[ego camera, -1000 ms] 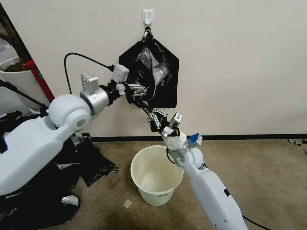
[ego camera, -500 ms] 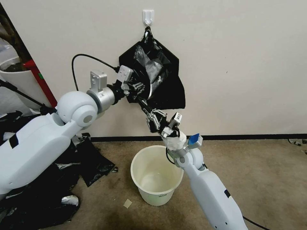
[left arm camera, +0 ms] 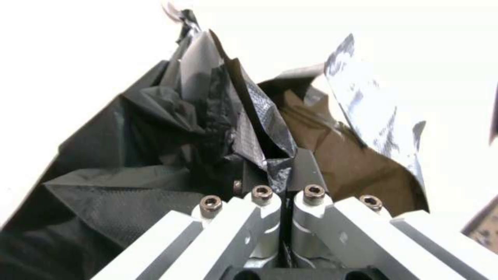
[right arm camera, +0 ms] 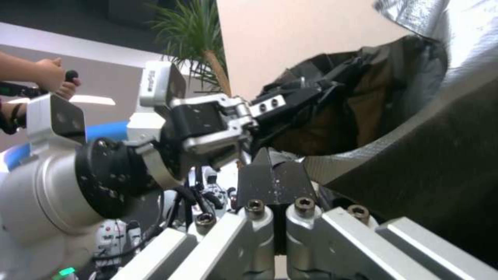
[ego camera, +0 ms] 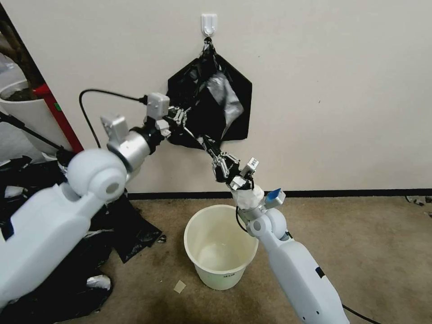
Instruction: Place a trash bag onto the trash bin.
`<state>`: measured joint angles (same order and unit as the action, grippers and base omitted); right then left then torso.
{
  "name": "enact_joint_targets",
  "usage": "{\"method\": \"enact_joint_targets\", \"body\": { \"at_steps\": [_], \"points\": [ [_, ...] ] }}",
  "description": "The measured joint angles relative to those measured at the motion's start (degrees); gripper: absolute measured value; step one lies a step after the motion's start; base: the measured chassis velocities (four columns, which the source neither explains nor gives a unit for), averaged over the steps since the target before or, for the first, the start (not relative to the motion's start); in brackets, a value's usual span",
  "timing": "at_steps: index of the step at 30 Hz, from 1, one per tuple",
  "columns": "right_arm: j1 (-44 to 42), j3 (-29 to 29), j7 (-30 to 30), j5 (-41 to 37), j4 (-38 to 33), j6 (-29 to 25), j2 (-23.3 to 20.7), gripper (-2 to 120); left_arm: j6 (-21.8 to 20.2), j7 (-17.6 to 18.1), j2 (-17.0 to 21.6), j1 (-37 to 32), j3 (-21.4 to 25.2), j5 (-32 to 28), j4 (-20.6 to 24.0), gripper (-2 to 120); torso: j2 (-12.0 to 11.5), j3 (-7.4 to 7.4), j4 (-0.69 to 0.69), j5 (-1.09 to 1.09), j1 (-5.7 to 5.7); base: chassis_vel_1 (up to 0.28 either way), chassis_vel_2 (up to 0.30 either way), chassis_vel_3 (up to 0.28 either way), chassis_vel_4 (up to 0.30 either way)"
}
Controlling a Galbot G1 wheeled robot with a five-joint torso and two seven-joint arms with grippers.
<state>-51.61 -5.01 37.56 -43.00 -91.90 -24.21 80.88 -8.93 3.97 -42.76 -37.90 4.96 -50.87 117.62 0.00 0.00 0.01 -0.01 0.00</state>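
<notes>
The trash bag (ego camera: 221,95), thin glossy black film with a silvery sheen, hangs against the wall below a white hook (ego camera: 208,23). It lies in front of a flat matte black pack (ego camera: 240,118). My left gripper (ego camera: 188,130) is shut on the bag's lower edge, and film (left arm camera: 244,128) bunches between its fingers (left arm camera: 306,171). My right gripper (ego camera: 208,145) is shut on the same edge just beside and below it, with the bag (right arm camera: 415,132) spreading away from its fingertips (right arm camera: 270,175). The cream-white trash bin (ego camera: 208,265) stands open on the floor below both grippers.
A heap of black plastic bags (ego camera: 49,274) covers the floor at the left, under my left arm. A white planter pot (ego camera: 20,110) and a red post (ego camera: 60,119) stand at the far left. A small paper scrap (ego camera: 180,286) lies by the bin. Bare carpet lies to the right.
My left gripper has closed on the bag's edge. The bag's glossy flap has swung right and down. The right gripper stayed at about the same height, keeping its hold.
</notes>
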Motion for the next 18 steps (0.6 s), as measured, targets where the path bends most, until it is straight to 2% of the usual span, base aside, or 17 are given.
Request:
{"method": "enact_joint_targets", "body": {
  "at_steps": [4, 6, 8, 9, 12, 13, 16, 17, 18],
  "points": [
    [-0.47, 0.28, -0.99, 1.85, -1.01, -0.52, -0.05, 0, 1.71, -0.07, -0.97, -0.78, 0.31, 1.29, -1.02, 0, 0.0, 0.0, 0.0, 0.0, 0.0, 0.0, 0.0, 0.0, 0.0],
    [-1.56, 0.43, -4.04, 4.66, -3.09, -0.77, -0.54, 0, 2.14, -0.07, -1.29, -0.88, 0.51, 1.58, -1.58, 0, 0.0, 0.0, 0.0, 0.01, 0.0, 0.0, 0.0, 0.0, 0.0],
    [-2.97, 0.27, -6.2, 6.58, -5.87, -0.81, -1.17, 10, 2.32, -0.11, -1.62, -0.89, 0.59, 1.69, -2.0, 0, 0.0, 0.0, 0.0, 0.02, 0.0, 0.0, 0.0, 0.0, 0.0],
    [-2.97, 0.27, -6.2, 6.58, -5.87, -0.81, -1.17, 10, 2.32, -0.11, -1.62, -0.89, 0.59, 1.69, -2.0, 0, 0.0, 0.0, 0.0, 0.02, 0.0, 0.0, 0.0, 0.0, 0.0],
    [-5.93, -2.03, -9.09, 6.18, -13.61, -0.62, -3.77, 25, 2.38, -0.22, -2.68, -0.68, 0.38, 1.71, -2.25, 0, 0.0, 0.0, -0.01, 0.02, 0.0, 0.0, 0.0, 0.0, 0.0],
    [-5.93, -2.03, -9.09, 6.18, -13.61, -0.62, -3.77, 25, 2.38, -0.22, -2.68, -0.68, 0.38, 1.71, -2.25, 0, 0.0, 0.0, -0.01, 0.02, 0.0, 0.0, 0.0, 0.0, 0.0],
    [-6.44, -4.52, -16.72, 7.46, -18.73, 1.2, -6.68, 40, 2.32, -0.26, -3.15, -0.31, 0.07, 1.78, -2.42, 0, 0.0, 0.0, -0.01, 0.02, 0.0, 0.0, 0.0, 0.0, 0.0],
    [-6.44, -4.52, -16.72, 7.46, -18.73, 1.2, -6.68, 40, 2.32, -0.26, -3.15, -0.31, 0.07, 1.78, -2.42, 0, 0.0, 0.0, -0.01, 0.02, 0.0, 0.0, 0.0, 0.0, 0.0],
    [-6.37, -5.55, -19.9, 8.35, -20.41, 2.16, -7.95, 45, 2.25, -0.26, -3.25, -0.22, -0.05, 1.9, -2.55, 0, 0.0, 0.0, -0.01, 0.02, 0.0, 0.0, 0.0, 0.0, 0.0]
  ]
}}
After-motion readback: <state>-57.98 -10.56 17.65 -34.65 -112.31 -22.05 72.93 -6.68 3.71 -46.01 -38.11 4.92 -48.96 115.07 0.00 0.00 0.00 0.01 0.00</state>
